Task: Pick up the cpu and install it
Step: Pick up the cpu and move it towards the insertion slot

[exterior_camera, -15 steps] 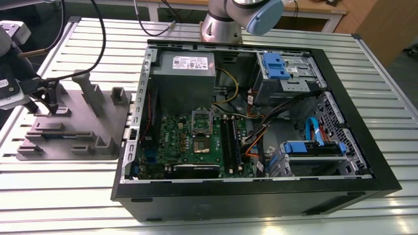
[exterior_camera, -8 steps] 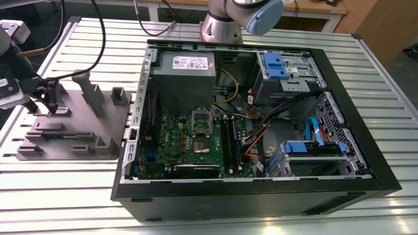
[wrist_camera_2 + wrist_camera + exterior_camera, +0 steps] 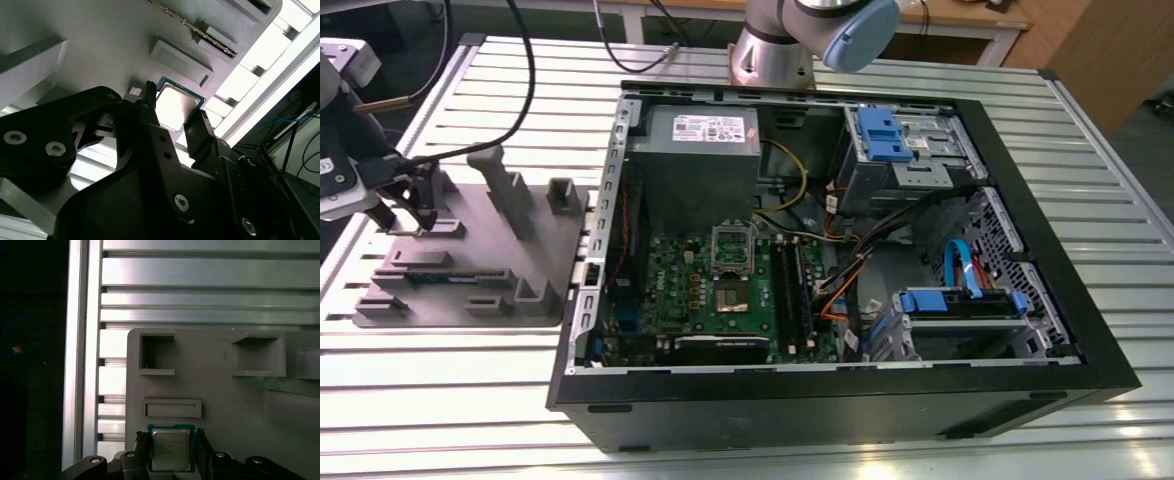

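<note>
The cpu, a small square chip with a silvery top and green rim, is held in my gripper over the grey fixture tray near its edge. In both wrist views my gripper is low over it, one black finger pressed against each side of the chip. The second wrist view has the cpu between the gripper's fingertips. In the exterior view the gripper is down on the tray at the view's left. The motherboard lies in the open computer case, its socket uncovered.
The tray carries upright posts and recessed pockets. The open case holds a power supply, blue drive cages and loose cables. The arm's base stands behind the case. The slatted metal table surrounds everything.
</note>
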`<state>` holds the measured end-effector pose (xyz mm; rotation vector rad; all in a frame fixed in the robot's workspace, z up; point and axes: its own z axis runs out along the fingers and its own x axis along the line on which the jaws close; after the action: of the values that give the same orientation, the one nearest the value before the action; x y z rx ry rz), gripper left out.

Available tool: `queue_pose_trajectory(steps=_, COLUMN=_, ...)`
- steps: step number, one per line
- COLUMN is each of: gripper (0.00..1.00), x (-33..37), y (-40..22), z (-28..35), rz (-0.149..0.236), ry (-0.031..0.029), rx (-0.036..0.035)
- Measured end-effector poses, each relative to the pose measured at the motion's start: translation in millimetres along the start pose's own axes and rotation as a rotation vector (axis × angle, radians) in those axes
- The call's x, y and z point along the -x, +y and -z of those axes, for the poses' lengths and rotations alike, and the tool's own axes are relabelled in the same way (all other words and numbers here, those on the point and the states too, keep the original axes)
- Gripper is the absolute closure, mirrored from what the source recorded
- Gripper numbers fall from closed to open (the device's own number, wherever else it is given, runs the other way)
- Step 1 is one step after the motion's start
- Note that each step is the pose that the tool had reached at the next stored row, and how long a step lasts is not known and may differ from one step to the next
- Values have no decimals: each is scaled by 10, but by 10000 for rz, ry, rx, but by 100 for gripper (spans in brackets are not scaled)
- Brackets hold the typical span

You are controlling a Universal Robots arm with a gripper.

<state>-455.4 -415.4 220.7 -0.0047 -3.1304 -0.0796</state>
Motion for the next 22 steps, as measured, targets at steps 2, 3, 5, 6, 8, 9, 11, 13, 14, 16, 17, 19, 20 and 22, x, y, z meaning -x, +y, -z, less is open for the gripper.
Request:
queue_pose_trajectory(steps=2, gripper=53, x=0, y=0, z=3, rz=0, ry=0, rx=0)
queue_pose_trajectory(steps=3, gripper=53, x=0, y=0, z=6, rz=0, ry=1, rx=-1)
queue_pose_trajectory(steps=5, gripper=53, x=0, y=0, z=7, rz=0, ry=0, rx=0)
queue_pose_trajectory(steps=6, gripper=53, x=0, y=0, z=8, rz=0, ry=0, rx=0)
queue_pose_trajectory(steps=8, gripper=53, x=0, y=0, z=13, rz=1, ry=1, rx=-1)
queue_pose_trajectory(steps=9, gripper=53, x=0, y=0, z=15, rz=1, ry=1, rx=-1)
queue_pose_trajectory(steps=11, gripper=53, x=-1, y=1, z=21, rz=1, ry=2, rx=-1)
queue_pose_trajectory(steps=13, gripper=53, x=-1, y=1, z=26, rz=0, ry=1, rx=-1)
queue_pose_trajectory(steps=14, gripper=53, x=-1, y=1, z=30, rz=0, ry=1, rx=-1)
queue_pose_trajectory(steps=16, gripper=53, x=-1, y=2, z=34, rz=0, ry=0, rx=0)
queue_pose_trajectory(steps=17, gripper=53, x=0, y=2, z=38, rz=0, ry=1, rx=-1)
queue_pose_trajectory(steps=19, gripper=53, x=-1, y=3, z=42, rz=0, ry=0, rx=-1)
queue_pose_trajectory(steps=20, gripper=53, x=-1, y=3, z=44, rz=0, ry=0, rx=-1)
queue_pose_trajectory(steps=22, gripper=53, x=-1, y=3, z=48, rz=0, ry=0, rx=-1)
